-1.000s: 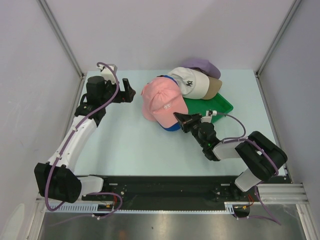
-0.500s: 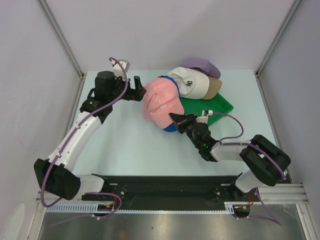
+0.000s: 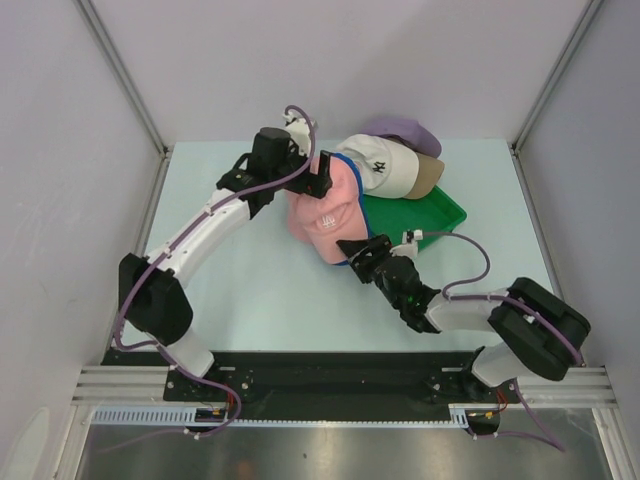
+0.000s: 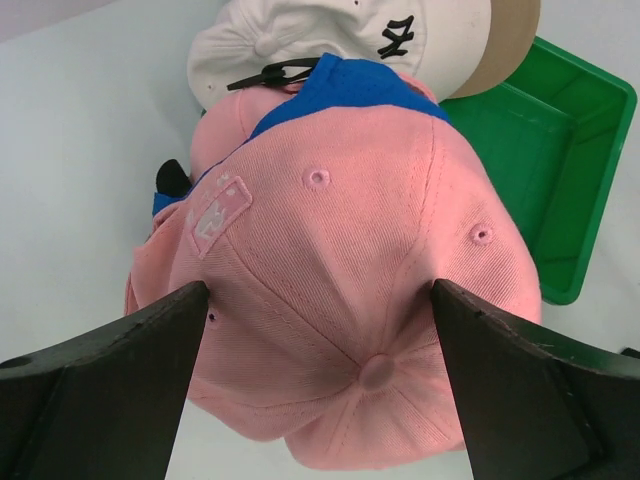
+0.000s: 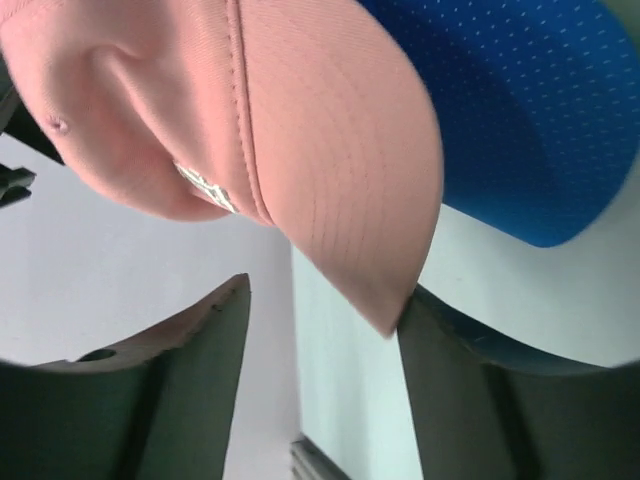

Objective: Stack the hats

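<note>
The pink hat [image 3: 322, 212] lies on top of the blue hat [image 3: 345, 259], of which only a brim edge shows. The white hat [image 3: 385, 165], tan hat [image 3: 431, 176] and lavender hat [image 3: 402, 129] overlap at the back. My left gripper [image 3: 321, 176] hangs open over the pink hat's crown [image 4: 340, 290], one finger on each side, apart from the fabric. My right gripper [image 3: 362, 251] is open at the pink brim [image 5: 330, 150]. The brim's tip rests against one finger [image 5: 430, 340]. The blue brim [image 5: 520, 130] lies just beyond.
A green tray [image 3: 440, 213] sits to the right of the pink hat, partly under the white and tan hats [image 4: 560, 150]. Grey walls and metal posts close in the table on the left, back and right.
My left arm has swung right from the table's left side to above the pink hat. My right gripper has opened and let go of the pink brim.
</note>
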Tool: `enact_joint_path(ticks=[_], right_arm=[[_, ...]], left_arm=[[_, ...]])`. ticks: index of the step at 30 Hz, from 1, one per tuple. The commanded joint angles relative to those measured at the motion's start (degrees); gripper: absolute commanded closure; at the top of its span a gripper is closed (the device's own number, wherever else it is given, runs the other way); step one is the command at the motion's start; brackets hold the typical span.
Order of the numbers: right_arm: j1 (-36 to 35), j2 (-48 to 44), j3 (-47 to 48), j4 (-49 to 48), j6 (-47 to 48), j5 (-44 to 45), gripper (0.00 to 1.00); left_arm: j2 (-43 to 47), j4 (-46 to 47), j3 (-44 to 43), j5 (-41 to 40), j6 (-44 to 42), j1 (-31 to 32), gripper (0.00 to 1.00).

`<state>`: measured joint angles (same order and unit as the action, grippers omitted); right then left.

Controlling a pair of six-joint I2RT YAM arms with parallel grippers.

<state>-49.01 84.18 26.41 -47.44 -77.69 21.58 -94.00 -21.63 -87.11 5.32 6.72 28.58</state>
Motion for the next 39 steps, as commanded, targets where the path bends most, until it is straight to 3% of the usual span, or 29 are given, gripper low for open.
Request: enact_joint_path(ticks=[1,4,7,8,10,12,17,22,30,39], right_arm=[[-1.17,-9.81,-0.57,6.82,8.77,8.02,0.31],[-1.79,-16.84,-1.89,12.8,13.69,12.16,0.28],[-1.79,-22.91,-2.16,13.6,24.13,13.66,0.24],[-1.44,-23.88,-1.46,14.12,31.47,13.31,0.23],[0.05,-25.29,1.35,15.62,36.97,11.21,0.2],[4.68,-25.47,4.07,16.76,40.93,3.49,0.2],[16.3,-17.86,13.12,18.96,45.51,-23.98,0.25],[22.11,-8.79,22.17,14.59,50.35,-38.87,0.32],[26.6,4.04,31.59,10.71,49.74,-48.47,0.34],[28.71,11.52,35.63,4.91,47.29,-54.98,0.34]], left_arm=[[-1.19,0.8,-2.09,0.83,-2.06,1.22,0.01],[-1.98,0.97,-2.19,0.83,-2.24,1.13,0.01],[-1.28,1.67,-1.31,0.22,-2.5,1.3,0.01],[-1.02,2.2,-1.05,0.3,-2.68,1.22,0.01],[-0.4,2.55,-0.43,0.56,-2.85,1.3,0.01],[-0.05,3.17,0.18,0.57,-2.94,1.22,0.01],[0.92,3.52,1.15,0.48,-3.03,1.3,0.01],[2.76,4.4,3.08,0.3,-3.2,1.22,0.01],[6.19,5.72,4.58,0.22,-4.0,1.3,0.0],[6.63,4.4,4.41,-0.93,-4.7,1.13,0.0]])
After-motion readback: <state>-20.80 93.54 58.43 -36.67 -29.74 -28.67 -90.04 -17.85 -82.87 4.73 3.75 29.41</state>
